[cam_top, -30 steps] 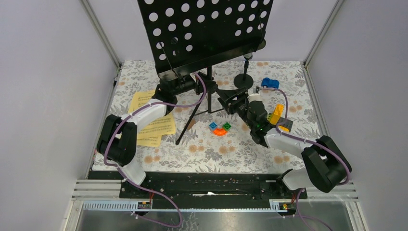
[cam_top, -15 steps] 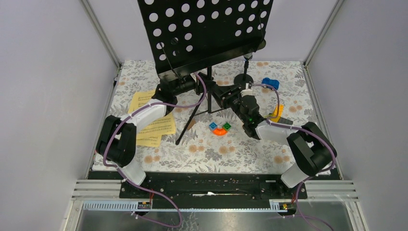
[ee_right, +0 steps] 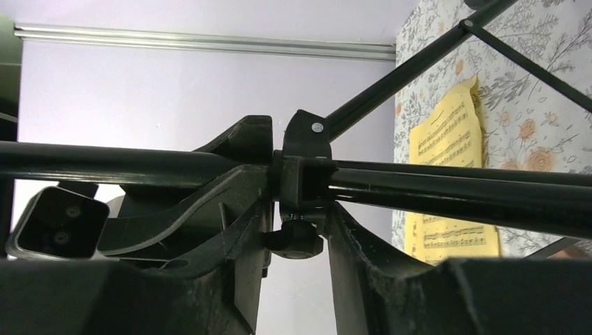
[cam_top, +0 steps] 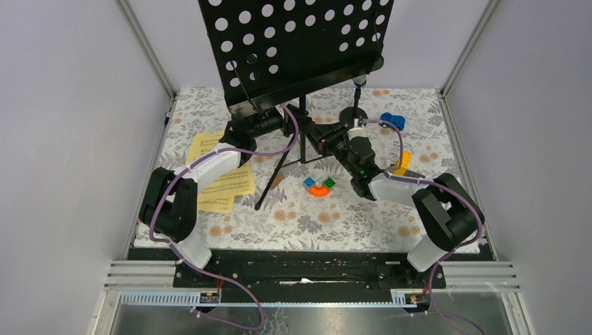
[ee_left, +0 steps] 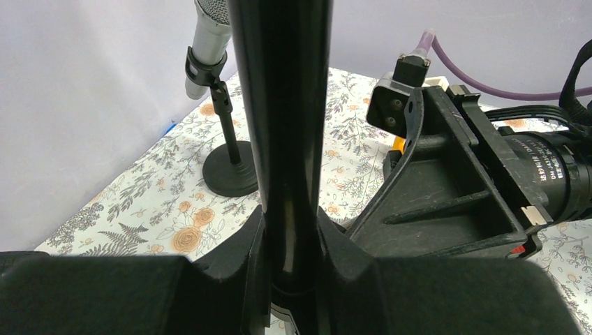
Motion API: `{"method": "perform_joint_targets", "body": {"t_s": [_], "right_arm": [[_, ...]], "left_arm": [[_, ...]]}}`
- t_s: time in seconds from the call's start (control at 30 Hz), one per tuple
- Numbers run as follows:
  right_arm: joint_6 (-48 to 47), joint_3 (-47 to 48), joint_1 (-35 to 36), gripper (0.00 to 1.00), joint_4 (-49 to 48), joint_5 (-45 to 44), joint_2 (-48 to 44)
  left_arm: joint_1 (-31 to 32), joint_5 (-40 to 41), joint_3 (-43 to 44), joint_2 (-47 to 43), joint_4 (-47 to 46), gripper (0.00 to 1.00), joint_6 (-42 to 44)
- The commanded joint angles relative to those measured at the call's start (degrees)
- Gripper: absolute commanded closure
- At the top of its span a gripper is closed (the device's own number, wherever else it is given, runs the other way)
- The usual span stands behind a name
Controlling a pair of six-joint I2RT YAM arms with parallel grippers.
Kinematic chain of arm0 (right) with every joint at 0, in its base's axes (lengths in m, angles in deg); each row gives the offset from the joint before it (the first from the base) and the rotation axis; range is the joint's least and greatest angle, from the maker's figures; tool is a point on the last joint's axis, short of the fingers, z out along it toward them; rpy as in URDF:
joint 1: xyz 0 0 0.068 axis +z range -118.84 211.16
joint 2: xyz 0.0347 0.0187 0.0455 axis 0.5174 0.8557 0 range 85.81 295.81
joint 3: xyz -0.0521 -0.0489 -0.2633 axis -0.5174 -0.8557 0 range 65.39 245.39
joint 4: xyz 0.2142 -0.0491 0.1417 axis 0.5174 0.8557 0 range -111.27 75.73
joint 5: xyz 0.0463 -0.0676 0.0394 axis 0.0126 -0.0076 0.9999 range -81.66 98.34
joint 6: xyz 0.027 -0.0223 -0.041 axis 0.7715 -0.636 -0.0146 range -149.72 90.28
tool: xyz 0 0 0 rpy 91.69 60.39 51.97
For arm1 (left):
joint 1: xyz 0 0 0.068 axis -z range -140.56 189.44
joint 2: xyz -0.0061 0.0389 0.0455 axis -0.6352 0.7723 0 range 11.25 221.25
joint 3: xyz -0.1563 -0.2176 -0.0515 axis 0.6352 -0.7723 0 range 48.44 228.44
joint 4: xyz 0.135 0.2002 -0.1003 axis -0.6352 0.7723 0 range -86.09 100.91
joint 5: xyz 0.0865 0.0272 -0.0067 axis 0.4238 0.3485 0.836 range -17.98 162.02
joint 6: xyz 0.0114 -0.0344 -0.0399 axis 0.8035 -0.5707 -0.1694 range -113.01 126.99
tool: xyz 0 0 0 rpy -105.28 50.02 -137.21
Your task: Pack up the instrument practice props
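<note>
From above, the rack (cam_top: 300, 42) stands upright at the far middle of the tabletop (cam_top: 293, 220), its perforated panel tilted toward the camera and its legs spread on the floral cover. The left claw (cam_top: 286, 124) reaches the pole (cam_top: 304, 150) from the left, just under the panel. The right claw (cam_top: 315, 135) meets the same pole from the right at about the same height. The sheets (cam_top: 223, 183) lie flat under the left arm. A holder (cam_top: 354, 117) stands just right of the rack, with the car (cam_top: 392, 120) beside it. The block (cam_top: 320, 188) lies near the front leg.

In the left wrist view, the pole runs straight up between the left claw's fingers (ee_left: 237, 258), which are drawn in tight on both sides of it and grip it. The right claw's body sits just right of the pole. Farther back, the holder carries a silver mic (ee_left: 209, 28), tilted in its clip.

In the right wrist view, the pole crosses level between the right claw's fingers (ee_right: 356, 237), which sit partly apart either side of the collar (ee_right: 307, 157). Whether they press it, I cannot tell. The sheets show beyond, flat on the tabletop.
</note>
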Motion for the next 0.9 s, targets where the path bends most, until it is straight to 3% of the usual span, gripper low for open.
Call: {"method": "perform_joint_targets", "body": {"t_s": [0.0, 0.2, 0.4, 0.87], "right_arm": [[-8.4, 1.6, 0.5, 0.73, 0.9, 2.8, -2.4], [-28.1, 8.3, 0.5, 0.89, 11.0, 8.7, -3.6], [-46.5, 12.1, 0.5, 1.00, 22.3, 9.1, -5.6], [-67.7, 13.8, 1.2, 1.00, 30.1, 1.2, -7.8]], "left_arm": [[0.1, -0.6, -0.8, 0.4, 8.8, 1.00, 1.6], [0.0, -0.5, -0.3, 0.7, 9.6, 1.00, 1.7], [0.0, 0.1, 0.2, 0.9, 10.7, 1.00, 2.1], [-0.3, 0.6, 0.8, 1.0, 11.7, 1.00, 2.2]]}}
